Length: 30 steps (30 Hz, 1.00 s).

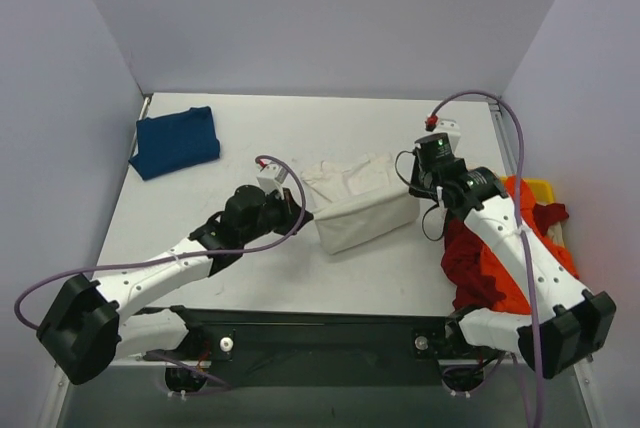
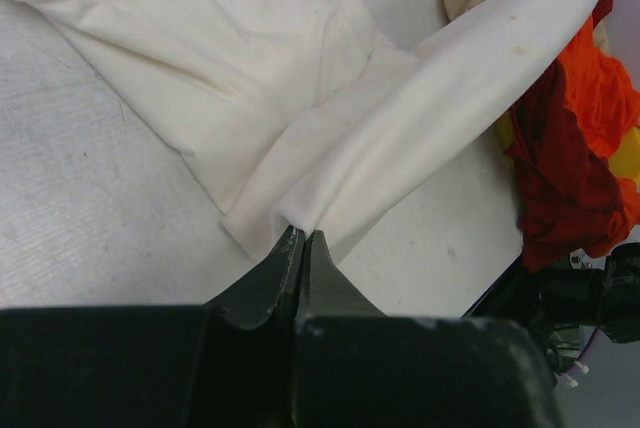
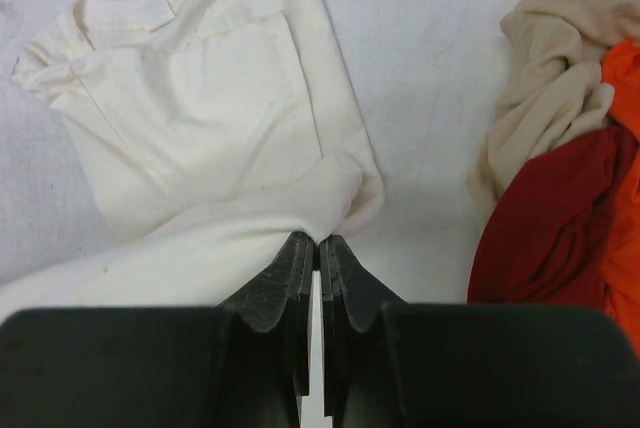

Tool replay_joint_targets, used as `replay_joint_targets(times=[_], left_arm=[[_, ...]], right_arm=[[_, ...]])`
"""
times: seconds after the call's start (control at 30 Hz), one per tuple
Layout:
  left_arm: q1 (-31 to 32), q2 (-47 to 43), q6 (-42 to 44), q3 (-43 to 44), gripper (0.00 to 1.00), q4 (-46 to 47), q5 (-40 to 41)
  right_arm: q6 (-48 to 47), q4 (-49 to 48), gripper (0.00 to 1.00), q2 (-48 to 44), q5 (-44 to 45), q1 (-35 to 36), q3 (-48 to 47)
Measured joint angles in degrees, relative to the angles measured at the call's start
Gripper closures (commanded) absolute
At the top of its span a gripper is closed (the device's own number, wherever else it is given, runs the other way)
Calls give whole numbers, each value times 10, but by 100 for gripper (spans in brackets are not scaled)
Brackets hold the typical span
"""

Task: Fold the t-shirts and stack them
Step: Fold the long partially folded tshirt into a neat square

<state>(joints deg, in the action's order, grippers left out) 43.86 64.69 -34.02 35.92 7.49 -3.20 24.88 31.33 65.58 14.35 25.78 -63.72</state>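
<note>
A cream t-shirt (image 1: 360, 203) lies mid-table, its near edge lifted and stretched between both grippers. My left gripper (image 1: 300, 213) is shut on that shirt's left corner (image 2: 300, 210). On the right corner (image 3: 330, 218) my right gripper (image 1: 418, 191) is shut too. Its collar end (image 3: 150, 18) rests flat on the table. A folded dark blue t-shirt (image 1: 176, 141) sits at the far left. Heaped at the right edge are a dark red t-shirt (image 1: 470, 253), an orange one (image 1: 515, 278) and a beige one (image 3: 550, 78).
A yellow bin (image 1: 540, 188) shows behind the heap at the table's right edge. White walls enclose the table (image 1: 300, 128) on three sides. The arms' black base rail (image 1: 320, 333) runs along the near edge.
</note>
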Motion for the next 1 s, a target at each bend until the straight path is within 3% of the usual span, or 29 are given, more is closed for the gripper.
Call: replay_joint_targets(times=[0.53,1.0], left_arm=[[-163,196,-33,59,100,159,-137],[-229,385,-63,158,100,212,-208]], right_arm=[[-63,-39,100,275,-43,-56,-224],[-87,-46,100,464,-57,-78,-360]])
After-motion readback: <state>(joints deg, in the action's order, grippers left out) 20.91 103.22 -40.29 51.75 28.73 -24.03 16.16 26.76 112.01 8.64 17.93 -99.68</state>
